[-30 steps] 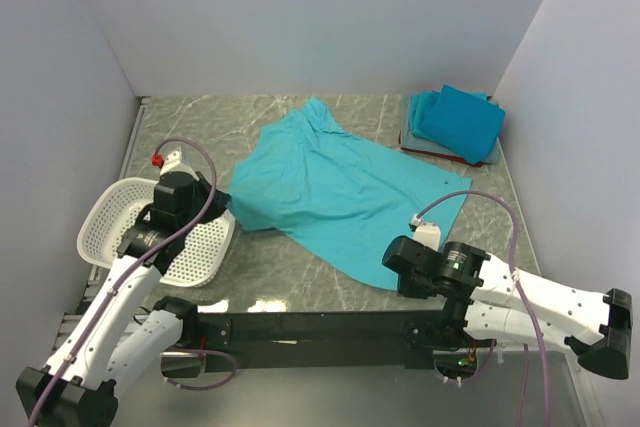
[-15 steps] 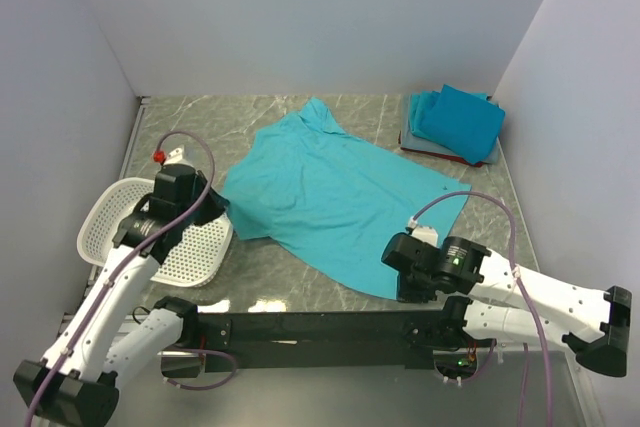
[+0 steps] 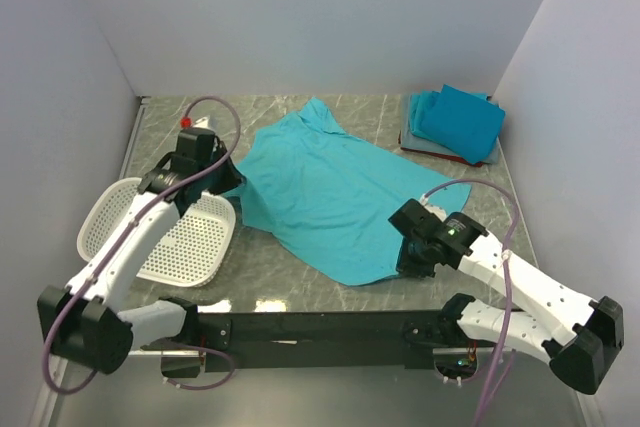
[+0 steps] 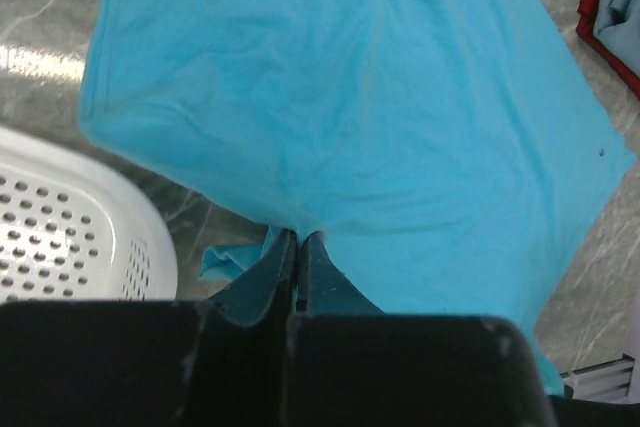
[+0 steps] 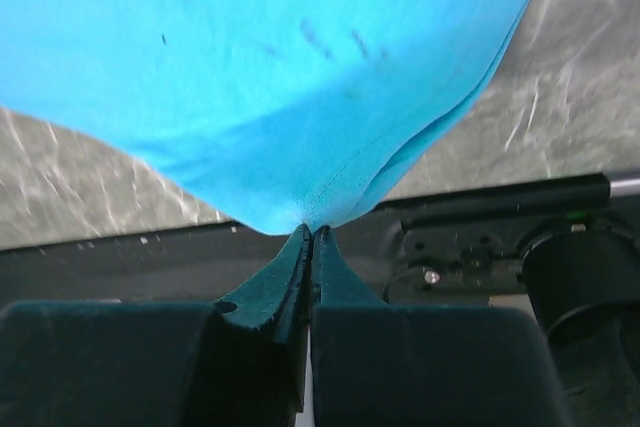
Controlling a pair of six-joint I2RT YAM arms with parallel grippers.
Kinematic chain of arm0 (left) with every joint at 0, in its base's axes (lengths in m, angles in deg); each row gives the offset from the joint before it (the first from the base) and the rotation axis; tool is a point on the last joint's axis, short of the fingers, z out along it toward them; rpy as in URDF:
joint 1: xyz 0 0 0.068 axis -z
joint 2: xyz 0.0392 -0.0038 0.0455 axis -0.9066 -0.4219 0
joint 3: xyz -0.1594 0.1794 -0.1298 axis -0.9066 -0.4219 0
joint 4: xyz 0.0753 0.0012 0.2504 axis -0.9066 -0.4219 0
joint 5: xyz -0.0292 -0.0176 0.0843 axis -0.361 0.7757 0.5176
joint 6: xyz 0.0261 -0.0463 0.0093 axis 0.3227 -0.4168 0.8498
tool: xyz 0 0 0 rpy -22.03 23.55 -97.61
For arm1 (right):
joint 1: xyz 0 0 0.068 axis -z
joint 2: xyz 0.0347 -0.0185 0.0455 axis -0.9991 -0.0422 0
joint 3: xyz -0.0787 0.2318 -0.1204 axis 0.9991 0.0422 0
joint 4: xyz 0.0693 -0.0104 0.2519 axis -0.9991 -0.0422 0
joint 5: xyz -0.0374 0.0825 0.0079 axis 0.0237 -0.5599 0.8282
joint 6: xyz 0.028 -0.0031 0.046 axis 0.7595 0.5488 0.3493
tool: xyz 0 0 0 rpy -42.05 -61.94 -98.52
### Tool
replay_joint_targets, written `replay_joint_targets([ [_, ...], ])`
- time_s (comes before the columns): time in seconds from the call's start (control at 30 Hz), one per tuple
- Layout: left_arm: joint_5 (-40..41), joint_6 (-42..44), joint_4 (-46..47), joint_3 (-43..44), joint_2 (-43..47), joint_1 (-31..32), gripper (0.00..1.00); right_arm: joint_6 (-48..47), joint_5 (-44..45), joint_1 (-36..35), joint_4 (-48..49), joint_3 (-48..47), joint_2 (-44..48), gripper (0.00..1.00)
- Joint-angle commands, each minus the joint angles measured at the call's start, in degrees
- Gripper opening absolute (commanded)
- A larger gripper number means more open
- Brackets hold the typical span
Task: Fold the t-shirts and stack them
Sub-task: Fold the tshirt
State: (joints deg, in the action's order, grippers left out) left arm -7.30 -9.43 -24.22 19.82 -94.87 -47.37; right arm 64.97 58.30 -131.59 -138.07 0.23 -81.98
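One white basket [image 3: 160, 239] beside teal t-shirt [image 3: 330, 192]

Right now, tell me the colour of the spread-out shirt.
The spread-out shirt is plain bright teal; clearest in the left wrist view.

Bright, even overhead light; white glare streaks the grey marbled tabletop [image 5: 560, 97] beyond the dark, softly blurred fingers [image 5: 270, 297].

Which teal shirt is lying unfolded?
The big teal t-shirt spread mid-table, pinched by the left gripper and right gripper; the other teal shirts sit folded, stacked far right.
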Motion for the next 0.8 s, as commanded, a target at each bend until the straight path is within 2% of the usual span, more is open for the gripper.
replay_joint_targets([
  [0.0,-3.2,3.4,5.2,4.2,-4.3,0.1,0.00,-4.1,0.8,4.4,3.2,-1.2,-0.2,0.00],
  [0.2,-3.6,6.6,6.9,10.5,-12.5,-1.1,0.00,-5.9,1.4,11.7,3.4,1.0,0.8,0.00],
  [0.43,-7.0,7.9,9.7,17.3,-19.8,-3.1,0.00,-10.2,2.2,22.2,4.0,1.5,0.7,0.00],
  [0.77,-12.0,9.9,13.0,25.1,-30.5,-4.0,0.00,-16.5,3.0,33.1,7.2,1.5,-1.8,0.00],
])
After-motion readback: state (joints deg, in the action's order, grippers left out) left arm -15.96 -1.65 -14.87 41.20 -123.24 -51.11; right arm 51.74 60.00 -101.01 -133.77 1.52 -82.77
